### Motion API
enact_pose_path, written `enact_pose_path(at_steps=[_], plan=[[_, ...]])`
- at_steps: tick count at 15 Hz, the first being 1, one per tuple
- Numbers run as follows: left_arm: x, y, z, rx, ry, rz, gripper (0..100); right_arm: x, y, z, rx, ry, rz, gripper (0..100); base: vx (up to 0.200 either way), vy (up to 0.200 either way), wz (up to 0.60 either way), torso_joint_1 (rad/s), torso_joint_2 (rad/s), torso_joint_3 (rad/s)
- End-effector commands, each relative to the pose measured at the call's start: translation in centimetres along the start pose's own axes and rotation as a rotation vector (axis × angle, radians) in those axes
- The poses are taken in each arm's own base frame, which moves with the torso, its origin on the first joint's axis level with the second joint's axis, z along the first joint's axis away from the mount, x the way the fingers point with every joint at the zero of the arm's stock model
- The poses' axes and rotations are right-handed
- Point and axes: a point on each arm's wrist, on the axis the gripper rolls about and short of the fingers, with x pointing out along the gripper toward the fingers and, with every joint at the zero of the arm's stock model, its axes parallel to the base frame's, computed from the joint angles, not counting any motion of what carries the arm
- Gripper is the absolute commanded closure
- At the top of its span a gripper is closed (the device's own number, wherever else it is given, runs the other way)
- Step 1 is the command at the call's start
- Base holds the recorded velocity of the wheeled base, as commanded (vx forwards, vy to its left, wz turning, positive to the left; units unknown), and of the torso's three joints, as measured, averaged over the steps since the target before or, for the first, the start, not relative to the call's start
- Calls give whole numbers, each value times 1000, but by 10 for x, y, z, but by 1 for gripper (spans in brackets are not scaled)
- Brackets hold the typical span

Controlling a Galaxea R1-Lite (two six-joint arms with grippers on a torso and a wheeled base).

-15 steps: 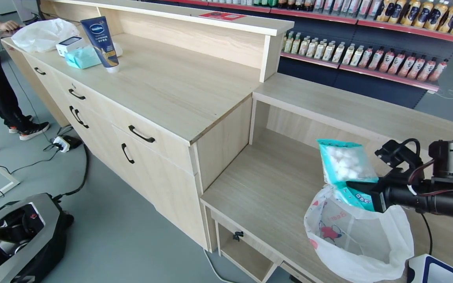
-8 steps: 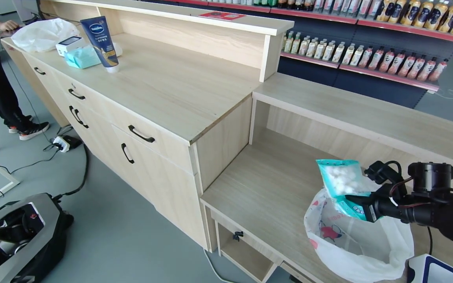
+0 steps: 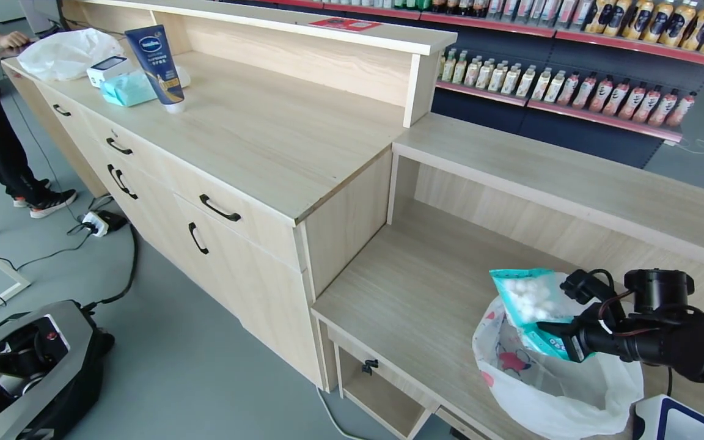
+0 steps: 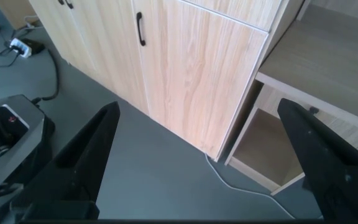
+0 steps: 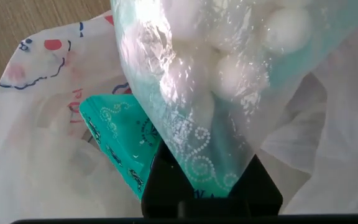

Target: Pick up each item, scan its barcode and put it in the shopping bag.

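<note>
Teal cotton-ball pack (image 3: 526, 298) in right hand (image 3: 558, 337) stands half inside shopping bag (image 3: 563, 394).

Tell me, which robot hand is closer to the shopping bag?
Right. The right hand holds the cotton ball pack at the shopping bag's opening. The left hand hangs far off, low beside the cabinet.

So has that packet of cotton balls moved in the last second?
Yes. Held in the right pincer, the cotton ball packet has dropped lower. Its bottom end now sits inside the shopping bag.
</note>
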Motion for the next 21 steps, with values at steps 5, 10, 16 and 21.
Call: enact_pose_path(at_steps=[5,10,16,21], plan=[[0,0,0,0,0,2,0,4,9,-13,4,59,49,100,0,0,0,0,0,0],[0,0,0,0,2,2,0,-18,19,-13,-14,83,59,100,0,0,0,0,0,0],[0,0,0,0,0,0,0,-28,12,-26,-42,128,46,100,0,0,0,0,0,0],[0,0,0,0,0,2,0,-29,17,-32,-62,157,78,100,0,0,0,0,0,0]])
